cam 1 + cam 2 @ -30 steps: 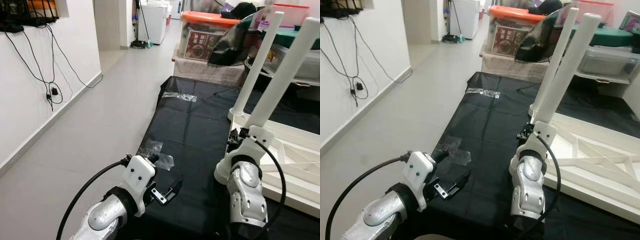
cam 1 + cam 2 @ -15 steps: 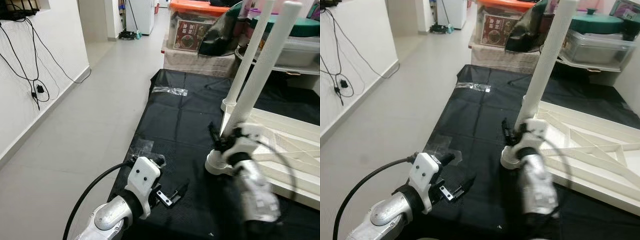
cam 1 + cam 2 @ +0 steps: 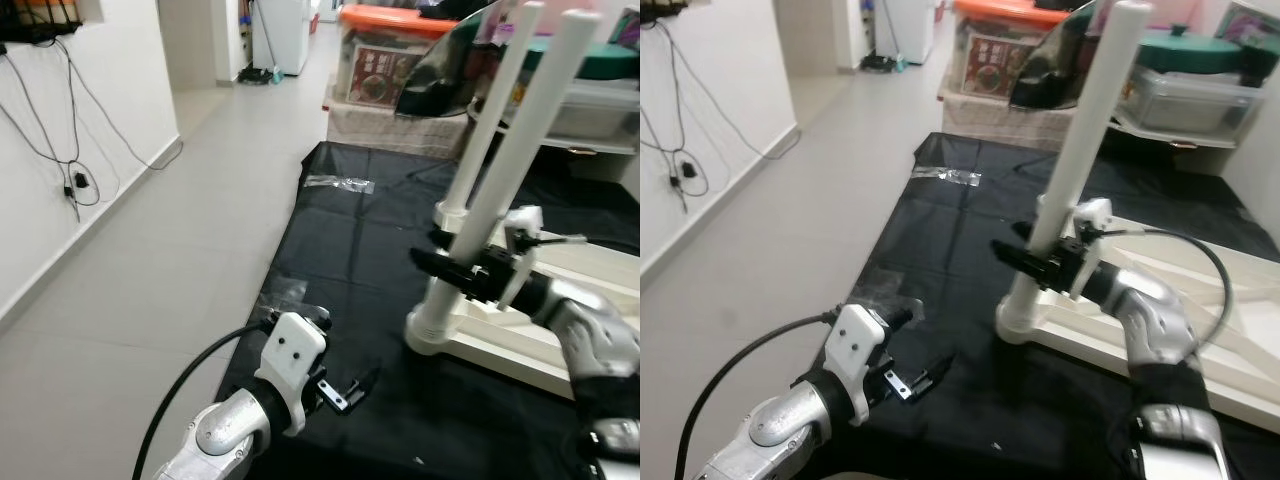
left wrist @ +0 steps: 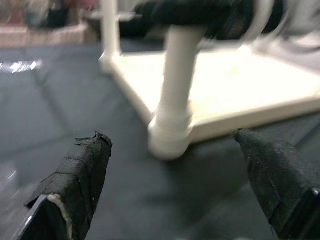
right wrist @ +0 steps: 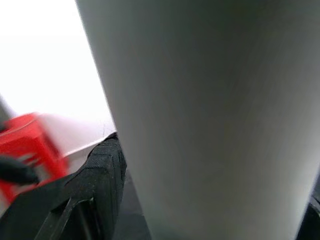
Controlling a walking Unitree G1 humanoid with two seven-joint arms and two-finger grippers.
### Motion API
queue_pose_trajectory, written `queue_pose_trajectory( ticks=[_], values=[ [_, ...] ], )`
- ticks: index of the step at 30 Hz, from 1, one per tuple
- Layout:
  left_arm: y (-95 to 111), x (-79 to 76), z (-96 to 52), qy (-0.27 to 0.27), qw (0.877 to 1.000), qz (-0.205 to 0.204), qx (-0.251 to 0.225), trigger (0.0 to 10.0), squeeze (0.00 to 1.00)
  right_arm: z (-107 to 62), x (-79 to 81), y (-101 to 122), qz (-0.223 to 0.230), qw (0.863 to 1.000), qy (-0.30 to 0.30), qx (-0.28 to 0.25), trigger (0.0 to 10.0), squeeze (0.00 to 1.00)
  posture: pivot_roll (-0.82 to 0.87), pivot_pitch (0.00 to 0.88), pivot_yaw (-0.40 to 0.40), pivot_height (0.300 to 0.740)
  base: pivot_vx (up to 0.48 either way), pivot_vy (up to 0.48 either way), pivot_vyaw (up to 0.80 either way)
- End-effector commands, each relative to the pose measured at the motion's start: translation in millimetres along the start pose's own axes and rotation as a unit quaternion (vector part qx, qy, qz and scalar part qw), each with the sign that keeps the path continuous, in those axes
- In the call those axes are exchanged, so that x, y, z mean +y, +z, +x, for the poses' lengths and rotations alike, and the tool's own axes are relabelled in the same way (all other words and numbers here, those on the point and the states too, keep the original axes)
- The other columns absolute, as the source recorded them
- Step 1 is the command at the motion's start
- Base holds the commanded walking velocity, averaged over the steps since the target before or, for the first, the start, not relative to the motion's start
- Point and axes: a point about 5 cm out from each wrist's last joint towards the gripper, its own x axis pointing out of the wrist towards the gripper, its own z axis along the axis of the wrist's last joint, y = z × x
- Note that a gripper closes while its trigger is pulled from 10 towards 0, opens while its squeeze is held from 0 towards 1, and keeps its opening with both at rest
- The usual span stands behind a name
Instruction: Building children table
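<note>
No legible text, printed label on orange-lidded storage box [image 3: 385,70] perhaps lettered (too blurred)

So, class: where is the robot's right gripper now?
In the left eye view, the right gripper wraps the nearer white table leg, just above its base, over the black sheet.

The left gripper [image 3: 352,388] hovers at lower centre, its fingers [image 4: 80,172] spread wide apart. The right arm [image 3: 590,340] reaches in from the right edge, its gripper [image 3: 440,268] clamped at centre right.
</note>
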Motion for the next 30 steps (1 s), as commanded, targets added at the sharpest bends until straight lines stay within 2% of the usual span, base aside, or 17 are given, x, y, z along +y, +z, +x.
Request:
queue_pose_trajectory(
  ticks=[1, 4, 5, 11, 14, 16, 18, 19, 21, 22, 23, 24, 25, 27, 28, 29, 30],
  values=[
    [2.6, 0.9, -2.0, -0.002, 0.999, -0.019, -0.035, 10.0, 0.0, 19.6, 5.7, -11.7, -0.001, 0.996, 0.065, 0.06, 10.0, 0.0, 0.23, 0.0, -0.129, 0.74, 0.0, 0.0, 0.0],
    [-11.7, 5.9, -4.6, 0.003, 0.999, -0.022, -0.023, 10.0, 0.0, 29.3, 8.1, -16.3, -0.01, 0.991, 0.099, 0.094, 10.0, 0.0, 0.23, 0.0, -0.13, 0.74, 0.0, 0.0, 0.0],
    [-14.1, 7.1, -7.8, 0.002, 1.0, -0.012, -0.008, 10.0, 0.0, 31.4, 9.6, -16.0, -0.013, 0.99, 0.108, 0.092, 0.0, 0.0, 0.23, 0.0, -0.128, 0.74, 0.0, 0.0, 0.0],
    [-14.4, 6.1, -15.2, -0.006, 0.999, 0.01, 0.037, 10.0, 0.0, 34.8, 16.8, -12.8, -0.025, 0.99, 0.126, 0.052, 0.0, 0.0, 0.23, 0.0, -0.124, 0.74, 0.0, 0.0, 0.0],
    [-13.8, 5.6, -13.1, -0.007, 0.999, 0.011, 0.043, 10.0, 0.0, 33.8, 16.2, -13.6, -0.041, 0.996, 0.079, 0.023, 0.0, 0.0, 0.22, 0.0, -0.122, 0.74, 0.0, 0.0, 0.0],
    [-13.5, 6.0, -11.7, -0.007, 0.999, 0.01, 0.043, 10.0, 0.0, 33.3, 14.9, -13.7, -0.047, 0.998, 0.044, 0.002, 0.0, 0.0, 0.21, 0.0, -0.118, 0.74, 0.0, 0.0, 0.0],
    [-13.1, 6.5, -8.9, -0.008, 0.999, 0.009, 0.041, 10.0, 0.0, 31.6, 10.9, -15.5, -0.045, 0.997, -0.05, -0.038, 0.0, 0.0, 0.21, 0.0, -0.118, 0.74, 0.0, 0.0, 0.0],
    [-13.1, 6.5, -8.9, -0.008, 0.999, 0.009, 0.041, 10.0, 0.0, 31.6, 10.9, -15.5, -0.045, 0.997, -0.05, -0.038, 0.0, 0.0, 0.21, 0.0, -0.118, 0.74, 0.0, 0.0, 0.0],
    [-13.3, 7.1, -6.7, -0.009, 0.999, 0.009, 0.042, 10.0, 0.0, 26.8, 4.8, -20.7, -0.033, 0.985, -0.157, -0.058, 0.0, 0.0, 0.2, 0.0, -0.106, 0.74, 0.0, 0.0, 0.0],
    [-13.3, 7.1, -6.7, -0.009, 0.999, 0.009, 0.042, 10.0, 0.0, 26.8, 4.8, -20.7, -0.033, 0.985, -0.157, -0.058, 0.0, 0.0, 0.2, 0.0, -0.106, 0.74, 0.0, 0.0, 0.0],
    [-13.5, 7.8, -4.9, -0.007, 0.999, 0.008, 0.043, 10.0, 0.0, 18.6, -2.7, -27.3, -0.023, 0.954, -0.292, -0.064, 0.0, 0.0, 0.19, 0.0, -0.099, 0.74, 0.0, 0.0, 0.0],
    [-13.7, 9.0, -2.7, -0.004, 0.999, 0.005, 0.046, 10.0, 0.0, -2.6, -7.1, -39.8, -0.005, 0.865, -0.498, -0.068, 0.0, 0.0, 0.18, 0.0, -0.091, 0.74, 0.0, 0.0, 0.0],
    [-13.7, 9.0, -2.7, -0.004, 0.999, 0.005, 0.046, 10.0, 0.0, -2.6, -7.1, -39.8, -0.005, 0.865, -0.498, -0.068, 0.0, 0.0, 0.18, 0.0, -0.091, 0.74, 0.0, 0.0, 0.0],
    [-13.8, 10.0, -1.3, -0.002, 0.999, 0.003, 0.048, 10.0, 0.0, -19.1, 0.7, -48.8, 0.009, 0.784, -0.617, -0.068, 0.0, 0.0, 0.17, 0.0, -0.091, 0.74, 0.0, 0.0, 0.0],
    [-13.8, 10.0, -1.3, -0.002, 0.999, 0.003, 0.048, 10.0, 0.0, -19.1, 0.7, -48.8, 0.009, 0.784, -0.617, -0.068, 0.0, 0.0, 0.17, 0.0, -0.091, 0.74, 0.0, 0.0, 0.0],
    [-13.8, 10.4, -0.8, -0.001, 0.999, 0.003, 0.048, 10.0, 0.0, -23.5, 5.3, -51.3, 0.013, 0.759, -0.647, -0.069, 0.0, 0.0, 0.17, 0.0, -0.091, 0.74, 0.0, 0.0, 0.0],
    [-13.8, 11.0, -0.4, 0.0, 0.999, 0.002, 0.048, 10.0, 0.0, -22.0, 11.4, -52.9, 0.026, 0.743, -0.664, -0.074, 0.0, 0.0, 0.18, 0.0, -0.093, 0.74, 0.0, 0.0, 0.0]
  ],
)
